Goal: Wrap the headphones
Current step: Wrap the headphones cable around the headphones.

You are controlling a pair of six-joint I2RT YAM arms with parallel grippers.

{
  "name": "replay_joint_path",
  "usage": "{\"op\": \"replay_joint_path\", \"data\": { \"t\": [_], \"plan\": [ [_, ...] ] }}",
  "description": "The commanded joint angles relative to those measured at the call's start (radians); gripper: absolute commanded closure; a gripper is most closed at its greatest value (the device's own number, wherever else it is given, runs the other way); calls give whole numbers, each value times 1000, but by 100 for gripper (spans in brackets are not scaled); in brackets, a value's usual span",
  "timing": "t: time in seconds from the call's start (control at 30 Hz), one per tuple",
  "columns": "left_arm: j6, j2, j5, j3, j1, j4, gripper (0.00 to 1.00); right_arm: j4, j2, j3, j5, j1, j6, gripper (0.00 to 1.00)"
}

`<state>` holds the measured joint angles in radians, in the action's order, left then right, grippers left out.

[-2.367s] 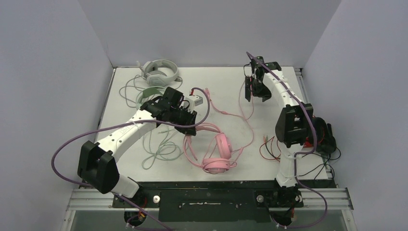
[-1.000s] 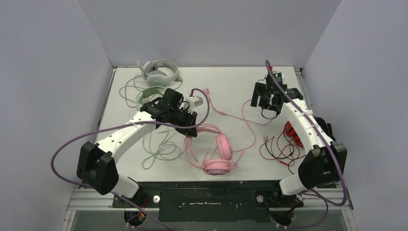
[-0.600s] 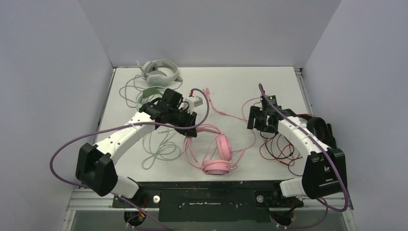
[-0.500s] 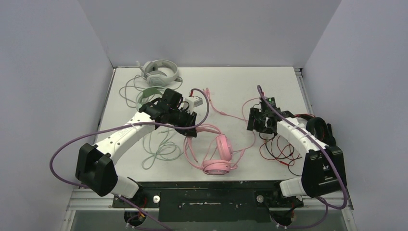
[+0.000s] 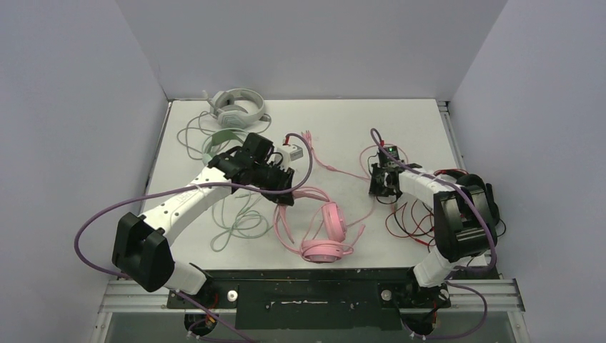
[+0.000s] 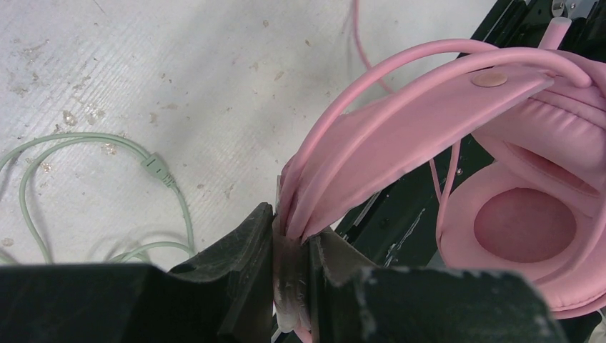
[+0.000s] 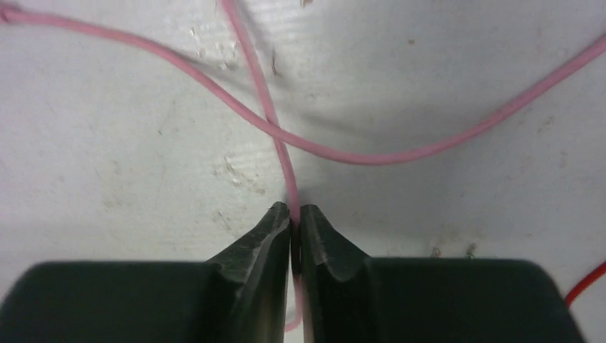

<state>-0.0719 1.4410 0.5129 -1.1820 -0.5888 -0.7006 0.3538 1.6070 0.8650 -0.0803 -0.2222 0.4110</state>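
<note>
Pink headphones (image 5: 333, 223) on white, seemingly grimy table (image 5: 343, 121); pale walls (image 5: 307, 43).

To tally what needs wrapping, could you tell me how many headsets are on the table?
4: the grey-white headset at the far-left corner, the mint green headset largely hidden beneath the left arm, the pink headset near the centre front, the black-and-red headset at the right edge.
</note>
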Motion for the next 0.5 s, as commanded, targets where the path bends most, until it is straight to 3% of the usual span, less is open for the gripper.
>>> {"op": "replay_joint_path", "data": {
  "t": [0.0,0.27,0.47],
  "plan": [
    [-36,-39,60,-8,-15,17,100,-54,25,115,-37,8,4,100],
    [-11,-2,-64,-27,-99,-27,100,42,17,487,-225,96,16,100],
    [-16,59,-284,-58,-145,-92,100,103,16,652,-367,107,38,100]
  ]
}}
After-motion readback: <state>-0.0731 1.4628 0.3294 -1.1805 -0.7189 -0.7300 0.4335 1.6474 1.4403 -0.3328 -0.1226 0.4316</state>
